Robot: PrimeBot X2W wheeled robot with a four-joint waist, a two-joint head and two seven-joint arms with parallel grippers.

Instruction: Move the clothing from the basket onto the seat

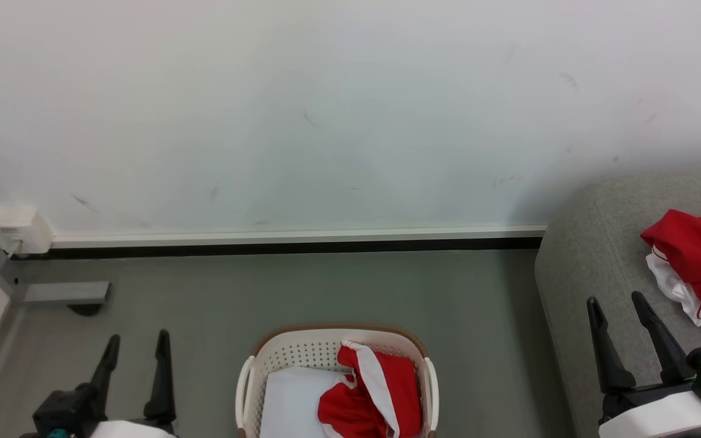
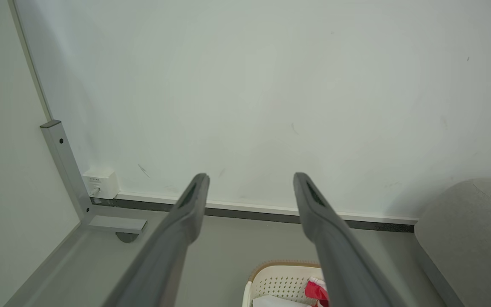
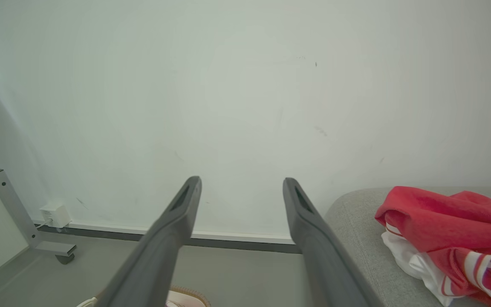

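The white perforated basket (image 1: 253, 377) with a brown rim stands on the floor at the bottom centre. Inside it lies a red garment with a white stripe (image 1: 375, 395), crumpled on the right side. Another red and white garment (image 1: 700, 264) lies heaped on the grey seat (image 1: 594, 255) at the right. My left gripper (image 1: 137, 347) hovers open at the lower left, left of the basket, holding nothing. My right gripper (image 1: 621, 310) is open over the seat's front, left of the heaped garment (image 3: 450, 226). The basket's rim (image 2: 284, 266) peeks between my left fingers.
A flat white sheet (image 1: 292, 401) lies in the basket's left half. A white wall with a dark skirting strip (image 1: 277, 246) runs behind. A grey metal frame foot (image 1: 64, 293) and a white socket box (image 1: 16, 228) sit at the far left on the grey floor (image 1: 326, 292).
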